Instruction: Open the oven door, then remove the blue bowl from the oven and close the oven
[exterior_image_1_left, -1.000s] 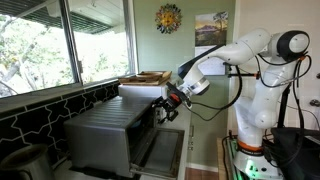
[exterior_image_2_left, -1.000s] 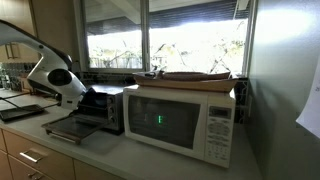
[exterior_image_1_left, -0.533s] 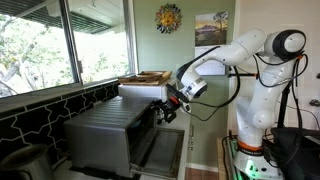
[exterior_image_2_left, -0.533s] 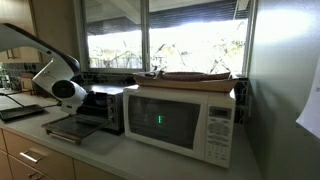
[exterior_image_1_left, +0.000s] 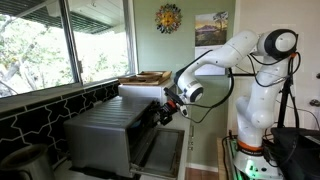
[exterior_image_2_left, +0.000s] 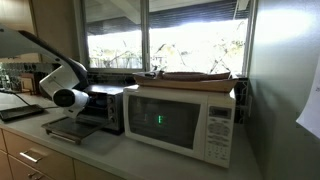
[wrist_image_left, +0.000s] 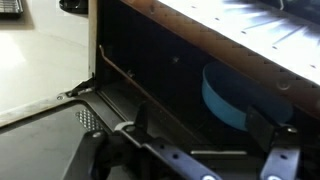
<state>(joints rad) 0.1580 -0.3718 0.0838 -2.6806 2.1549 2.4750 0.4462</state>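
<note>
The silver-grey oven (exterior_image_1_left: 100, 130) stands on the counter, also in the other exterior view (exterior_image_2_left: 105, 105). Its oven door (exterior_image_1_left: 160, 152) is folded down flat and open in both exterior views (exterior_image_2_left: 68, 128). The blue bowl (wrist_image_left: 225, 95) sits inside the dark cavity, seen clearly only in the wrist view. My gripper (exterior_image_1_left: 166, 113) hovers just in front of the oven mouth above the door. In the wrist view the gripper (wrist_image_left: 197, 116) is open and empty, its fingers either side of the view toward the bowl and not touching it.
A white microwave (exterior_image_2_left: 180, 122) stands right beside the oven, with a flat tray (exterior_image_2_left: 195, 75) on top. Windows run behind the counter. The counter edge and drawers (exterior_image_2_left: 30, 155) lie below the open door.
My arm has shifted slightly lower and toward the open oven. The door and bowl have not moved.
</note>
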